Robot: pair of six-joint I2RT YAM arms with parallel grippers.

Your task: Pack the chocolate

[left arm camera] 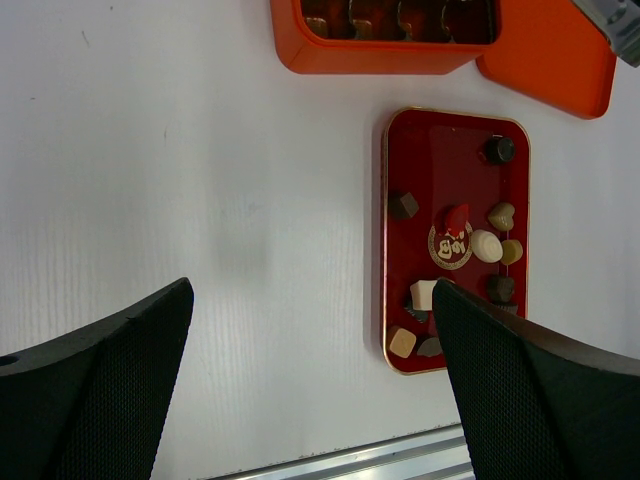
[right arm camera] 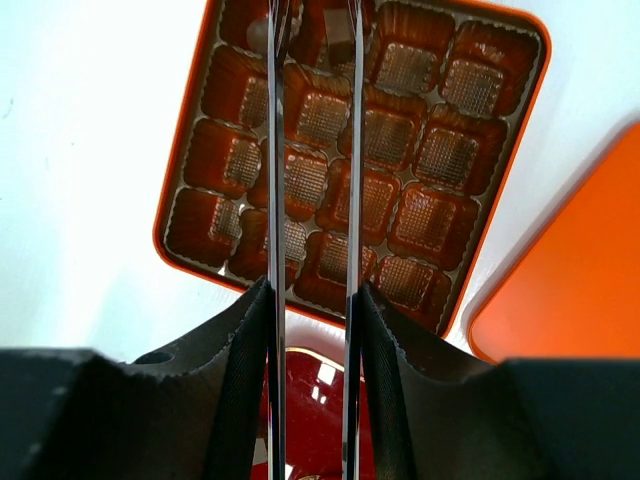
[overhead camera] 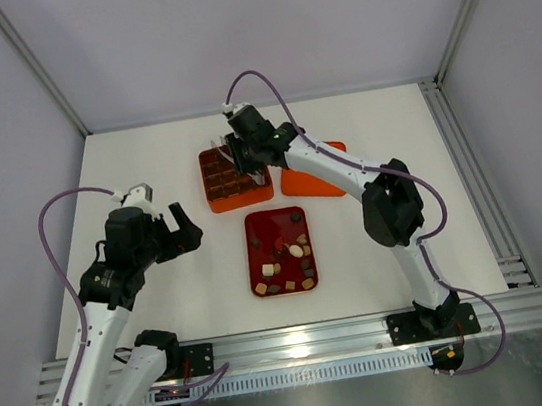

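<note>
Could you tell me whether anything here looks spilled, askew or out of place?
Nothing serious. The orange lid lies at an angle beside the orange box, not square to it. The chocolate pieces all sit inside the red tray or the orange box; none shows on the table.

An orange box [overhead camera: 241,203] and lid [overhead camera: 301,186] lie on the white table [overhead camera: 145,170] by the right gripper [overhead camera: 248,162]. A red tray [overhead camera: 264,226] lies just nearer

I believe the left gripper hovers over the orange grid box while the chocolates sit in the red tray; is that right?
Not quite: the top external view shows the right gripper over the orange grid box; most of the chocolates do sit in the red tray.
</note>
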